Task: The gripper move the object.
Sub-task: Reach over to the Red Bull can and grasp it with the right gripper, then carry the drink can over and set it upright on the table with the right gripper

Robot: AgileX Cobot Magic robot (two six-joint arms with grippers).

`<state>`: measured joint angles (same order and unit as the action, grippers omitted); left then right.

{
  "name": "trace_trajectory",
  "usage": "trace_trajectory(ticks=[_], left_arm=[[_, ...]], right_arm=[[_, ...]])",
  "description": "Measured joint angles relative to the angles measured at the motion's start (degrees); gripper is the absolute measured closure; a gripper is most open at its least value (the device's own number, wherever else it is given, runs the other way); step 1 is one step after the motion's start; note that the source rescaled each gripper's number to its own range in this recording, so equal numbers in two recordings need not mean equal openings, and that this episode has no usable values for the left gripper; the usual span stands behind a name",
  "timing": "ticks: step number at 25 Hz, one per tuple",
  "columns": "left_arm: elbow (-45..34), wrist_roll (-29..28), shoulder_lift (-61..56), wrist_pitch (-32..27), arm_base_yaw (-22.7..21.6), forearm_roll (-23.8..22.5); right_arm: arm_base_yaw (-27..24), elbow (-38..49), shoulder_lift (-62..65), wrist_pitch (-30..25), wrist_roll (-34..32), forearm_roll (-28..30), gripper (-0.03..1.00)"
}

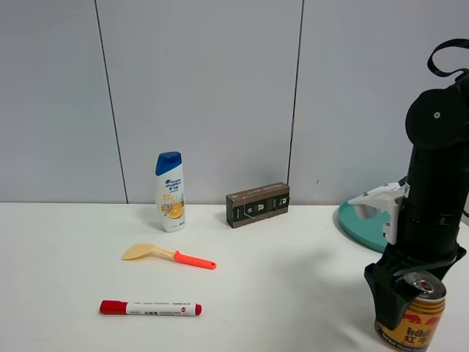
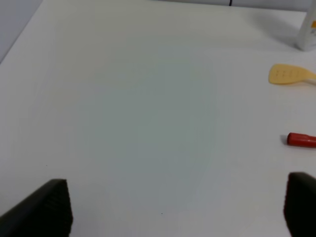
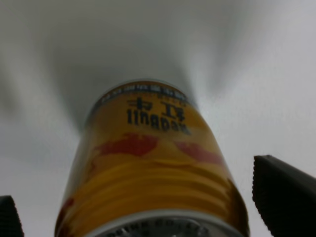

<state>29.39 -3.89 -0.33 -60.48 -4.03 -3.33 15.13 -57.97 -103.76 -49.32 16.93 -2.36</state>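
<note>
The gold Red Bull can (image 1: 414,326) stands upright at the front right of the white table (image 1: 278,279), with its silver top showing. My right gripper (image 1: 405,302) comes down over it from above, one black finger (image 1: 387,293) on the can's left side. In the right wrist view the can (image 3: 153,163) sits between the two fingers (image 3: 286,197), with a gap on each side, so the gripper (image 3: 143,202) is open around it. My left gripper (image 2: 177,207) is open and empty over bare table, and it is out of the exterior view.
A white blue-capped shampoo bottle (image 1: 170,191) and a brown box (image 1: 257,204) stand at the back wall. A yellow spatula with an orange handle (image 1: 167,255) and a red marker (image 1: 150,308) lie left of centre. A teal plate (image 1: 360,226) lies behind the right arm.
</note>
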Motion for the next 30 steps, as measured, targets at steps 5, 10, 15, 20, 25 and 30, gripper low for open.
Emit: trace_trajectory(ticks=[5,10,15,20,25,30], left_arm=[[0.0,0.0,0.0,0.0,0.0,0.0],[0.0,0.0,0.0,0.0,0.0,0.0],[0.0,0.0,0.0,0.0,0.0,0.0],[0.0,0.0,0.0,0.0,0.0,0.0],[0.0,0.0,0.0,0.0,0.0,0.0],[0.0,0.0,0.0,0.0,0.0,0.0]], right_arm=[[0.0,0.0,0.0,0.0,0.0,0.7,0.16],[0.0,0.0,0.0,0.0,-0.2,2.7,0.18],[0.0,0.0,0.0,0.0,-0.6,2.8,0.26],[0.0,0.0,0.0,-1.5,-0.6,2.4,0.39],[0.0,0.0,0.0,-2.3,-0.6,2.4,0.93],[0.0,0.0,0.0,-2.4,-0.6,2.4,0.97]])
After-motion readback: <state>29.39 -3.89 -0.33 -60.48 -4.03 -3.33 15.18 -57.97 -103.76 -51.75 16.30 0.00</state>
